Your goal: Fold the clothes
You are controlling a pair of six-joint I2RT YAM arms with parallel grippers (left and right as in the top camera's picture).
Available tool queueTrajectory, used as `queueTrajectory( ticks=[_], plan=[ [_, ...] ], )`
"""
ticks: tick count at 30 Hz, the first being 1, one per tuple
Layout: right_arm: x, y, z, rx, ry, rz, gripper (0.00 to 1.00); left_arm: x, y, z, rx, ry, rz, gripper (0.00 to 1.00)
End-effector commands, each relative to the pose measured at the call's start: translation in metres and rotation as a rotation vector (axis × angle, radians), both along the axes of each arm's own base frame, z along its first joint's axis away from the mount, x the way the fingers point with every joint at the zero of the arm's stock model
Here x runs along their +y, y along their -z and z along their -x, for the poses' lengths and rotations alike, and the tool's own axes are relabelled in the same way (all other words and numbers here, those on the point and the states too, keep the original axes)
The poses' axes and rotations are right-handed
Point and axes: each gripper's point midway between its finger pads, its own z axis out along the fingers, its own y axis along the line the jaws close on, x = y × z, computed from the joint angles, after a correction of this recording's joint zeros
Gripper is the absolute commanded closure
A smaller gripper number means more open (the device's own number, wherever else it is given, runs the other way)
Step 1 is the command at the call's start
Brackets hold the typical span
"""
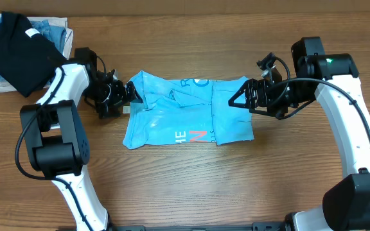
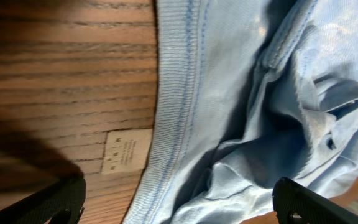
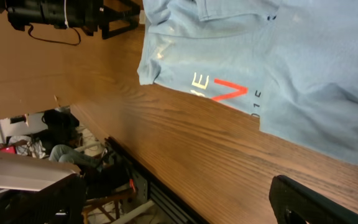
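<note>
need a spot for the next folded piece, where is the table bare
Bare table along the near edge, in front of the t-shirt, and a strip behind it. Crowded: folded stack far left; left gripper and right gripper at the shirt's sides.

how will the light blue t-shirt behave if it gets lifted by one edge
Probably floppy: the light blue t-shirt lies in soft wrinkles and overlapping folds, so a lifted edge would likely drape. It looks thin, so pushing it across the wooden table would likely bunch it.

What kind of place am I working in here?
Likely a robotics lab bench, not a home: two robot arms at a wooden table, a sky-blue t-shirt lying between them, folded garments stacked at one corner.
</note>
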Motion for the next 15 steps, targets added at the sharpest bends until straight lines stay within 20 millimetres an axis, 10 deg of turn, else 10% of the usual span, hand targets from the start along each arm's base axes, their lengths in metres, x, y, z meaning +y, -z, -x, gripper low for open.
queueTrajectory(
  ticks=[1, 15],
  plan=[
    [0.001, -0.002, -0.001, -0.015, -0.004, -0.006, 0.01, -0.028, 0.065, 0.035, 0.162, 0.089, 0.026, 0.00],
    [0.001, -0.002, -0.001, -0.015, -0.004, -0.006, 0.02, -0.060, 0.077, 0.039, 0.158, 0.169, 0.013, 0.01]
  ],
)
